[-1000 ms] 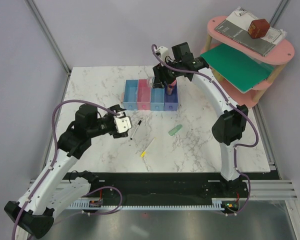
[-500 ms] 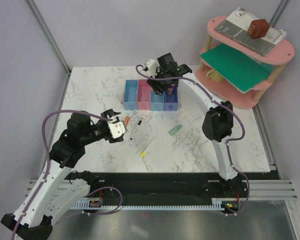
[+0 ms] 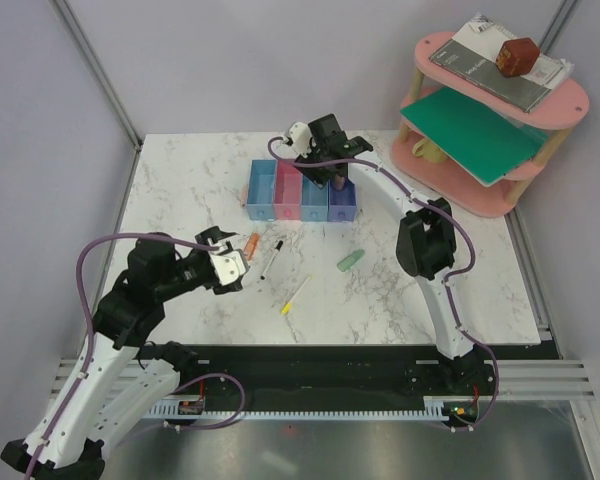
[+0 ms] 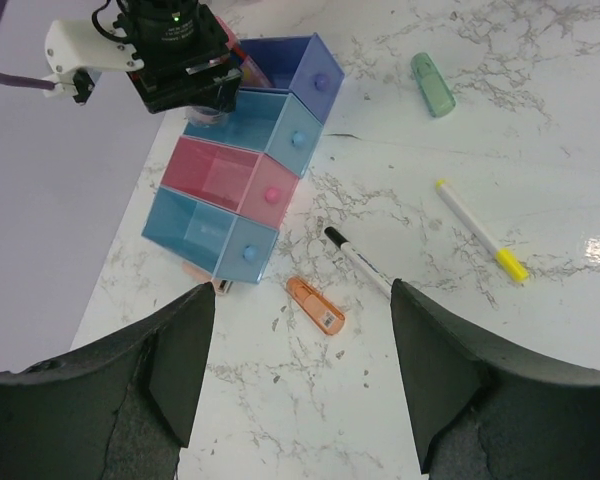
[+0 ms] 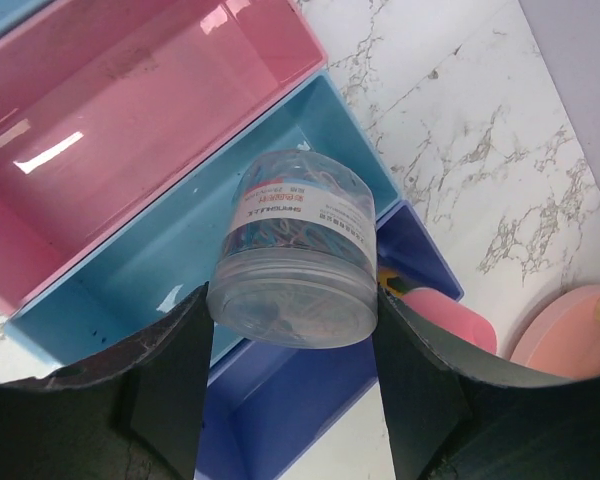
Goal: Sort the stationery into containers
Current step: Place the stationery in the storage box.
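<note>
The containers (image 3: 276, 190) are a joined row of small bins: light blue, pink (image 5: 130, 110), light blue (image 5: 160, 270) and periwinkle (image 5: 280, 420). My right gripper (image 3: 325, 172) hangs over the second light blue bin, shut on a clear round jar of paper clips (image 5: 295, 250). A pink eraser (image 5: 445, 315) lies in the periwinkle bin. On the marble lie an orange eraser (image 4: 316, 305), a black-white pen (image 4: 358, 262), a yellow-tipped white marker and a pale green eraser (image 4: 433, 84). My left gripper (image 4: 300, 380) is open above bare table, just short of the orange eraser.
A pink round shelf (image 3: 500, 110) with books, a green board and a brown block stands at the back right. A small pale item (image 4: 202, 275) lies against the near light blue bin. Metal frame posts rise at the table's far corners.
My right gripper has come down lower over the bin row with the jar. My left arm has drawn back toward the near left, uncovering the orange eraser.
</note>
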